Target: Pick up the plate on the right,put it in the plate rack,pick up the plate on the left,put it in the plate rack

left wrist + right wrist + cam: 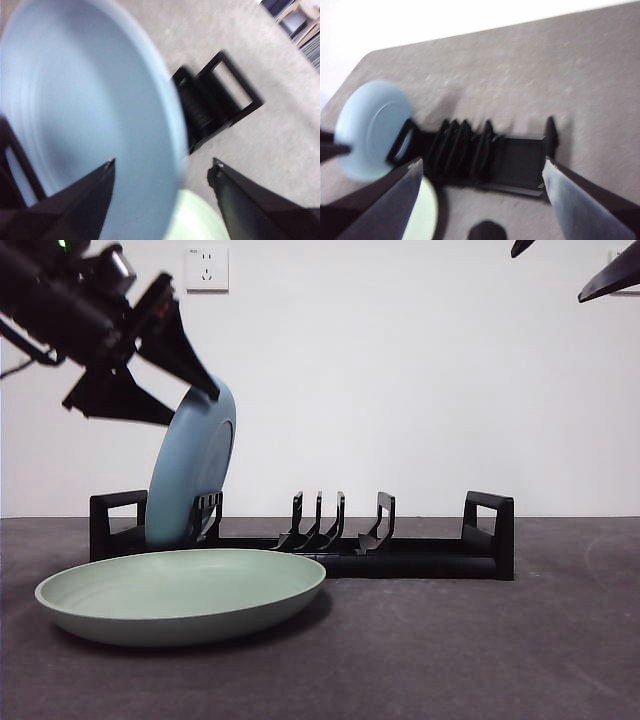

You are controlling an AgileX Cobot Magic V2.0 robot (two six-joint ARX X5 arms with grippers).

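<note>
Nearest me, the green plate lies flat on the tabletop before the plate rack. My left claw is letting go of the blue plate at its upper rim, lower edge among the rack's left-end prongs. My right claw hangs wide, well above.

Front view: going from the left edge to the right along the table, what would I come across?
Left gripper up high letting go of the blue plate → green plate lying flat in front → plate rack prongs → the rack's right end handle.
</note>
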